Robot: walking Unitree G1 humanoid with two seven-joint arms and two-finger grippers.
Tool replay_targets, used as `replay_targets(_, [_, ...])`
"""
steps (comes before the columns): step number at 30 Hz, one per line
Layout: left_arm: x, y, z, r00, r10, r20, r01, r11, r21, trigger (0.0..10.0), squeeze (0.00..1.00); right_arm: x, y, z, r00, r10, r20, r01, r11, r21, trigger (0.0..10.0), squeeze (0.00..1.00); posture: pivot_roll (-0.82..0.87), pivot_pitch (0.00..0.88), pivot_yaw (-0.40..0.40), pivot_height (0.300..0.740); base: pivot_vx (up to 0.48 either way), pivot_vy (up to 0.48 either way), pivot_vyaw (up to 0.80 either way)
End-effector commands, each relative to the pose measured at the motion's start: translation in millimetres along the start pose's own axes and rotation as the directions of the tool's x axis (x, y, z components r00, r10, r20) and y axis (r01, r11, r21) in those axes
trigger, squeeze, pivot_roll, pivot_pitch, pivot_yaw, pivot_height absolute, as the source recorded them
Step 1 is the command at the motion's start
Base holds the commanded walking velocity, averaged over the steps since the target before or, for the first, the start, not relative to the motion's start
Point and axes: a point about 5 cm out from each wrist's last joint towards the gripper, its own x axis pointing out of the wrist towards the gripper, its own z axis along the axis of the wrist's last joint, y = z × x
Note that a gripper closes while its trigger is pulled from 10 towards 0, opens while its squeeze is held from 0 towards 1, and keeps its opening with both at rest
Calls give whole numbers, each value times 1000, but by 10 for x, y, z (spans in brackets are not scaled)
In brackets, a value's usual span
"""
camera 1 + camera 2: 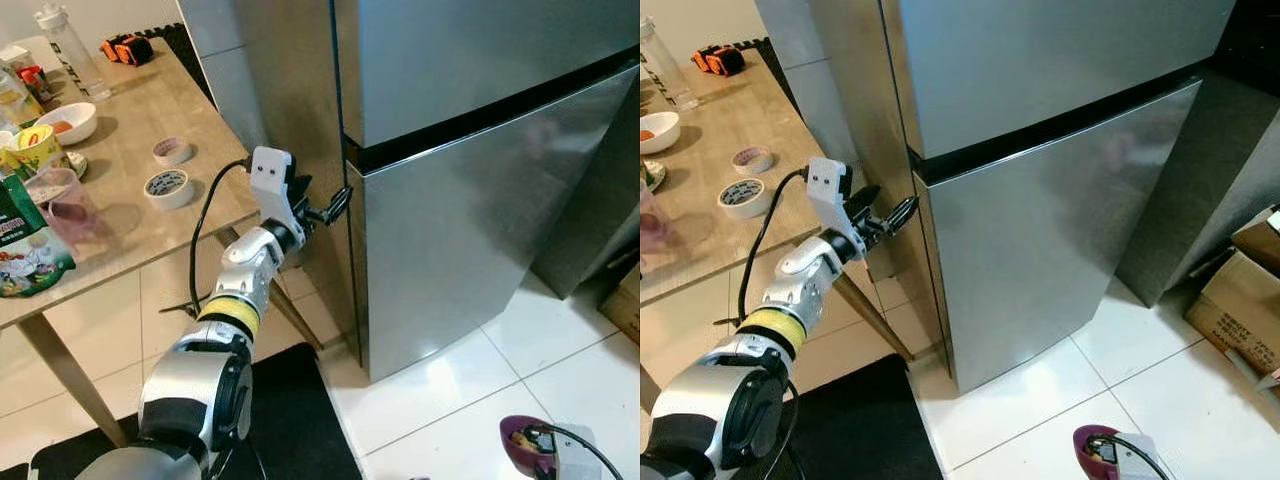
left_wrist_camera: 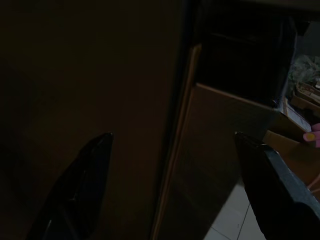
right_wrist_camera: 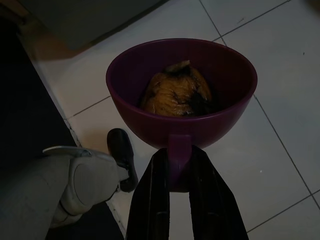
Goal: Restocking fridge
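My left gripper [image 1: 335,207], jaws spread wide and empty, sits mid-frame right at the left edge of the closed fridge [image 1: 470,200], nearer than my right gripper [image 3: 172,172], whose jaws pinch the purple bowl [image 3: 182,90] at lower right.

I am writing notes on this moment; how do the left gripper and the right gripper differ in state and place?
The left gripper is open and holds nothing; the right gripper is shut on the purple cup by its handle. The left gripper is raised at the fridge door edge; the right gripper hangs low over the floor tiles. Both have black fingers.
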Motion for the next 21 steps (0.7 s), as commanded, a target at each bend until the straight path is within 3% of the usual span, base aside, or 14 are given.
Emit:
replay_targets(1, [-6,0,-10,998,-57,-33,57,998,-14,10000,0,-48,19,-109,1000,5,-16,-5,1000,6,10000,0,-193,279,129,740,0,0,0])
replay_targets(3, [59,-130,-39,985,-156,-66,156,988,-11,10000,0,-73,16,-144,1000,9,-13,-9,1000,4,10000,0,-196,296,129,740,0,0,0])
replay_targets(12, [120,-281,-82,957,-265,-119,269,963,21,10000,0,-171,-73,-263,1000,3,-14,-3,1000,-6,10000,0,-206,351,144,740,0,0,0])
replay_targets(21, [246,-454,92,916,-396,-61,399,916,38,10000,0,-186,-88,-262,1000,-5,3,5,1000,1,10000,0,-213,361,154,740,0,0,0])
